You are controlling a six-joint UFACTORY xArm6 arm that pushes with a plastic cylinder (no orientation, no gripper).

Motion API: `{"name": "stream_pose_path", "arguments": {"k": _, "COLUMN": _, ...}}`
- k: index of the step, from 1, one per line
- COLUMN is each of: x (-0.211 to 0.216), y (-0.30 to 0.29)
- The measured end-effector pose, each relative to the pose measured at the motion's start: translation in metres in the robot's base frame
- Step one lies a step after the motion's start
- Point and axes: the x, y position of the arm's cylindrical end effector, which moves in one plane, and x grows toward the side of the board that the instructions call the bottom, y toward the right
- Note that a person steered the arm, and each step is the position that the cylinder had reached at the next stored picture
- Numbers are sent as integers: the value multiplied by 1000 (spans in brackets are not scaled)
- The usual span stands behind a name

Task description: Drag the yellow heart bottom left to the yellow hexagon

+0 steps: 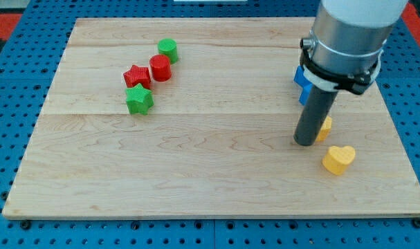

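The yellow heart (338, 159) lies near the view's bottom right of the wooden board (210, 180). The yellow hexagon (324, 128) sits just above and left of it, mostly hidden behind my rod. My tip (306, 143) rests on the board, touching or nearly touching the hexagon's left side, and is left of and slightly above the heart, apart from it.
A blue block (302, 83) is partly hidden behind the arm, above the hexagon. At the view's upper left stand a green cylinder (167, 49), a red cylinder (160, 68), a red star (136, 76) and a green star (139, 100), close together.
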Motion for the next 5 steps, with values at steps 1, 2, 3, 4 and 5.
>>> {"name": "stream_pose_path", "arguments": {"k": 1, "x": -9, "y": 1}}
{"name": "stream_pose_path", "arguments": {"k": 2, "x": 48, "y": -33}}
{"name": "stream_pose_path", "arguments": {"k": 3, "x": 98, "y": 4}}
{"name": "stream_pose_path", "arguments": {"k": 4, "x": 101, "y": 77}}
{"name": "stream_pose_path", "arguments": {"k": 5, "x": 47, "y": 53}}
